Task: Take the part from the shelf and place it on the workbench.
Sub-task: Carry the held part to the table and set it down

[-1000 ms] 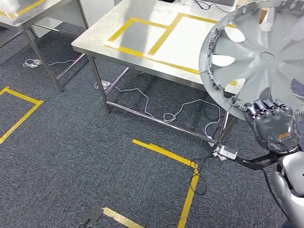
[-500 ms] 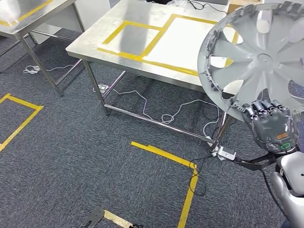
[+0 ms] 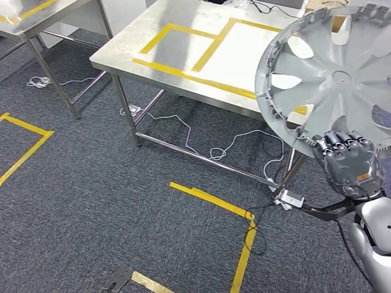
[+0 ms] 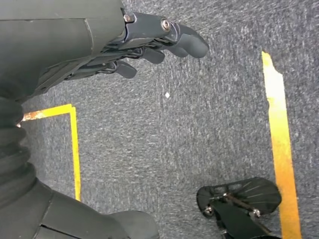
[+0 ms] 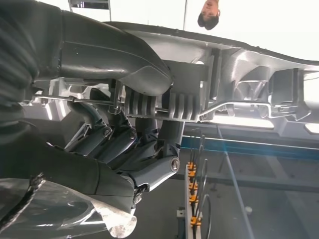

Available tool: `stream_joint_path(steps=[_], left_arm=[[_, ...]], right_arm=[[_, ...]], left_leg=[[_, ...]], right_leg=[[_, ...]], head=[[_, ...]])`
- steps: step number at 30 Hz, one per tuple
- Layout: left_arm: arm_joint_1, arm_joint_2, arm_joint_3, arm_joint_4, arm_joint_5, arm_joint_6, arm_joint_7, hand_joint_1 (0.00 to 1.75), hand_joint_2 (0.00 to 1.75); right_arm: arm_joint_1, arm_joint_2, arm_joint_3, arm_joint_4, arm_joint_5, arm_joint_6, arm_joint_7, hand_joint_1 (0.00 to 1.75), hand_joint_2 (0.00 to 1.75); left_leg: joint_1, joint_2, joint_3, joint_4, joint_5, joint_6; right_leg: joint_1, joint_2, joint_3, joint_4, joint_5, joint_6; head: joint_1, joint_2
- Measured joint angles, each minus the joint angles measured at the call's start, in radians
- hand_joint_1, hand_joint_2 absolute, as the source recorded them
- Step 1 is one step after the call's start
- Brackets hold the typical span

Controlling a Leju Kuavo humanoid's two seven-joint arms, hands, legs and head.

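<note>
We see our right hand (image 3: pixel 352 163) gripping the silver wheel cover (image 3: pixel 332 73) by its lower rim, held tilted up in front of the steel bench (image 3: pixel 152 58) with yellow tape squares. Our left hand (image 4: pixel 124 45) hangs over the carpet, fingers loosely apart, holding nothing.

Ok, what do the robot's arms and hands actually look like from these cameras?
The right hand has a dark grey moulded back with a small orange label, and dark fingers with metal-capped knuckles. Its forearm is rounded, glossy silver, with thin black cables running beside the wrist. The left hand has a smooth dark grey cover, a black ribbed bellows at the wrist, and slim dark fingers with round silver pivot screws.
</note>
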Motion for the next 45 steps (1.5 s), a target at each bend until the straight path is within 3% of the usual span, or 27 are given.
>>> stream_joint_path(steps=[2, 3, 8, 9, 11, 12, 13, 14, 15, 17, 18, 19, 23, 25, 27, 28, 29, 31, 33, 34, 38, 40, 42, 43, 44, 45], left_arm=[[-0.001, 0.000, 0.000, 0.000, 0.000, 0.000, 0.000, 0.00, 1.75], [-0.001, 0.000, 0.000, 0.000, 0.000, 0.000, 0.000, 0.00, 1.75], [-0.001, 0.002, 0.000, 0.000, 0.000, 0.000, 0.000, 0.00, 1.75], [-0.001, 0.002, 0.000, 0.000, 0.000, 0.000, 0.000, 0.00, 1.75], [-0.001, 0.001, 0.000, 0.000, 0.000, -0.001, 0.001, 0.00, 1.75], [0.000, 0.001, 0.000, 0.000, 0.000, -0.001, 0.001, 0.00, 1.75], [0.001, 0.001, 0.000, 0.000, 0.000, -0.001, 0.001, 0.00, 1.75], [0.001, 0.001, 0.000, 0.000, 0.000, -0.002, 0.002, 0.00, 1.75], [0.002, 0.001, 0.000, 0.000, 0.000, -0.002, 0.002, 0.00, 1.75], [0.002, 0.002, 0.000, 0.000, -0.001, -0.003, 0.002, 0.00, 1.75], [0.001, 0.002, 0.000, 0.000, -0.001, -0.003, 0.002, 0.00, 1.75], [0.001, 0.002, 0.000, 0.000, -0.002, -0.004, 0.002, 0.00, 1.75], [0.001, 0.001, 0.000, 0.000, -0.002, -0.004, 0.002, 0.00, 1.75], [-0.002, 0.000, 0.000, 0.000, -0.003, -0.004, 0.002, 0.00, 1.75], [-0.005, 0.000, 0.000, 0.000, -0.004, -0.005, 0.003, 0.00, 1.75], [-0.004, 0.000, 0.000, 0.000, -0.005, -0.006, 0.004, 0.00, 1.75], [-0.003, 0.000, 0.000, 0.000, -0.006, -0.007, 0.004, 0.00, 1.75], [-0.003, -0.002, -0.001, 0.000, -0.010, -0.008, 0.005, 0.00, 1.75], [-0.006, -0.003, -0.001, 0.000, -0.012, -0.009, 0.005, 0.00, 1.75], [-0.008, -0.004, -0.001, 0.000, -0.013, -0.010, 0.005, 0.00, 1.75], [-0.012, -0.004, -0.002, 0.000, -0.018, -0.013, 0.010, 0.00, 1.75], [-0.015, -0.004, -0.002, 0.000, -0.021, -0.013, 0.013, 0.00, 1.75], [-0.016, -0.005, -0.003, 0.000, -0.021, -0.013, 0.016, 0.00, 1.75], [-0.016, -0.005, -0.003, 0.000, -0.021, -0.013, 0.017, 0.00, 1.75], [-0.015, -0.005, -0.003, 0.000, -0.021, -0.013, 0.018, 0.00, 1.75], [-0.015, -0.005, -0.003, 0.000, -0.021, -0.013, 0.019, 0.00, 1.75]], right_arm=[[0.000, 0.000, 0.000, 0.000, 0.000, 0.000, -0.001, 1.75, 1.75], [-0.001, 0.000, 0.000, 0.001, 0.000, -0.001, -0.001, 1.75, 1.75], [0.002, 0.000, -0.002, 0.001, 0.000, -0.002, 0.002, 1.75, 1.75], [0.002, 0.000, -0.002, 0.001, 0.000, -0.002, 0.002, 1.75, 1.75], [0.002, 0.000, -0.001, 0.001, 0.000, -0.002, 0.001, 1.75, 1.75], [0.003, 0.000, 0.000, 0.001, 0.000, -0.002, 0.001, 1.75, 1.75], [0.004, 0.000, 0.001, 0.001, 0.000, -0.002, 0.000, 1.75, 1.75], [0.004, 0.000, 0.001, 0.001, -0.001, -0.002, 0.000, 1.75, 1.75], [0.005, 0.000, 0.001, 0.001, -0.001, -0.002, 0.000, 1.75, 1.75], [0.003, 0.000, 0.001, 0.001, -0.002, -0.001, 0.000, 1.75, 1.75], [0.001, 0.000, 0.001, 0.001, -0.003, 0.000, 0.000, 1.75, 1.75], [-0.002, 0.000, 0.001, 0.002, -0.003, 0.000, -0.001, 1.75, 1.75], [-0.009, 0.000, 0.001, 0.002, -0.005, 0.004, -0.006, 1.75, 1.75], [-0.015, 0.000, 0.003, 0.005, -0.006, 0.008, -0.011, 1.75, 1.75], [-0.019, 0.000, 0.009, 0.010, -0.006, 0.013, -0.014, 1.75, 1.75], [-0.020, 0.000, 0.012, 0.013, -0.006, 0.016, -0.014, 1.75, 1.75], [-0.021, 0.000, 0.015, 0.016, -0.006, 0.021, -0.015, 1.75, 1.75], [-0.027, 0.000, 0.019, 0.023, -0.005, 0.029, -0.016, 1.75, 1.75], [-0.036, 0.001, 0.025, 0.030, -0.005, 0.034, -0.018, 1.75, 1.75], [-0.043, 0.003, 0.028, 0.033, -0.004, 0.037, -0.019, 1.75, 1.75], [-0.076, 0.018, 0.043, 0.051, 0.001, 0.064, -0.031, 1.75, 1.75], [-0.093, 0.030, 0.051, 0.065, 0.003, 0.075, -0.034, 1.75, 1.75], [-0.106, 0.040, 0.060, 0.076, 0.005, 0.080, -0.034, 1.75, 1.75], [-0.110, 0.044, 0.065, 0.082, 0.006, 0.081, -0.034, 1.75, 1.75], [-0.113, 0.047, 0.069, 0.086, 0.006, 0.081, -0.034, 1.75, 1.75], [-0.115, 0.050, 0.073, 0.090, 0.007, 0.081, -0.034, 1.75, 1.75]], left_leg=[[-0.002, -0.001, 0.011, 0.002, -0.010, -0.007], [-0.004, -0.001, 0.012, 0.004, -0.014, -0.012], [-0.004, 0.001, 0.005, 0.030, -0.038, -0.039], [-0.002, 0.001, -0.012, 0.071, -0.059, -0.046], [0.002, 0.002, -0.077, 0.201, -0.112, -0.055], [0.004, 0.002, -0.113, 0.262, -0.130, -0.057], [0.004, 0.002, -0.136, 0.295, -0.129, -0.058], [0.005, 0.002, -0.142, 0.290, -0.106, -0.057], [0.005, 0.002, -0.130, 0.247, -0.066, -0.055], [0.002, 0.001, -0.082, 0.115, 0.015, -0.045], [0.000, 0.001, -0.062, 0.063, 0.032, -0.039], [-0.002, 0.001, -0.050, 0.033, 0.035, -0.034], [-0.001, -0.001, -0.036, 0.007, 0.021, -0.015], [0.003, -0.001, -0.026, -0.003, 0.020, -0.006], [0.002, -0.002, -0.021, -0.003, 0.015, 0.001], [0.002, -0.002, -0.017, -0.003, 0.011, 0.002], [0.001, -0.003, -0.011, -0.002, 0.006, 0.002], [0.001, -0.005, 0.007, -0.001, -0.007, -0.002], [-0.001, -0.006, 0.019, 0.001, -0.019, -0.009], [-0.003, -0.006, 0.019, 0.003, -0.022, -0.013], [-0.002, -0.003, 0.012, 0.018, -0.036, -0.032], [0.001, -0.002, -0.021, 0.094, -0.074, -0.045], [0.005, -0.002, -0.094, 0.231, -0.125, -0.052], [0.006, -0.002, -0.127, 0.285, -0.137, -0.054], [0.007, -0.002, -0.145, 0.304, -0.126, -0.055], [0.007, -0.002, -0.143, 0.282, -0.094, -0.054]], right_leg=[[0.001, -0.002, 0.062, -0.133, 0.066, -0.005], [0.002, -0.002, 0.086, -0.178, 0.077, -0.010], [0.001, 0.000, 0.114, -0.212, 0.061, -0.036], [-0.001, -0.001, 0.119, -0.213, 0.059, -0.041], [-0.001, -0.001, 0.128, -0.213, 0.051, -0.049], [-0.001, -0.001, 0.132, -0.213, 0.047, -0.050], [-0.001, 0.000, 0.137, -0.213, 0.043, -0.050], [-0.001, 0.000, 0.144, -0.213, 0.038, -0.049], [-0.001, 0.001, 0.152, -0.213, 0.033, -0.048], [0.001, 0.002, 0.165, -0.213, 0.021, -0.042], [0.002, 0.002, 0.168, -0.212, 0.017, -0.037], [0.004, 0.002, 0.167, -0.212, 0.014, -0.033], [0.002, 0.001, 0.161, -0.206, -0.002, -0.013], [0.002, 0.001, 0.114, -0.120, -0.044, -0.010], [0.002, 0.001, 0.034, 0.016, -0.087, -0.008], [0.002, 0.001, 0.003, 0.058, -0.087, -0.006], [0.002, 0.001, -0.010, 0.063, -0.067, -0.005], [0.001, 0.000, 0.022, -0.044, 0.023, -0.006], [0.002, -0.002, 0.078, -0.164, 0.078, -0.010], [0.004, -0.002, 0.095, -0.195, 0.081, -0.014], [0.004, 0.001, 0.110, -0.210, 0.063, -0.036], [0.000, -0.001, 0.120, -0.213, 0.058, -0.047], [0.000, -0.001, 0.127, -0.213, 0.051, -0.053], [0.000, -0.001, 0.131, -0.213, 0.048, -0.054], [0.000, 0.000, 0.137, -0.213, 0.044, -0.053], [0.000, 0.001, 0.144, -0.213, 0.039, -0.051]], head=[[0.000, 0.000], [0.000, 0.000], [-0.004, 0.000], [-0.005, 0.000], [-0.008, 0.000], [-0.008, 0.000], [-0.008, 0.000], [-0.008, 0.000], [-0.008, 0.000], [-0.007, 0.000], [-0.007, 0.000], [-0.007, 0.000], [-0.005, 0.000], [-0.001, 0.000], [0.001, 0.000], [0.001, 0.000], [0.001, 0.000], [0.001, 0.000], [0.002, 0.000], [0.002, 0.000], [-0.001, 0.000], [-0.002, 0.000], [-0.003, 0.000], [-0.003, 0.000], [-0.004, 0.000], [-0.004, 0.000]])
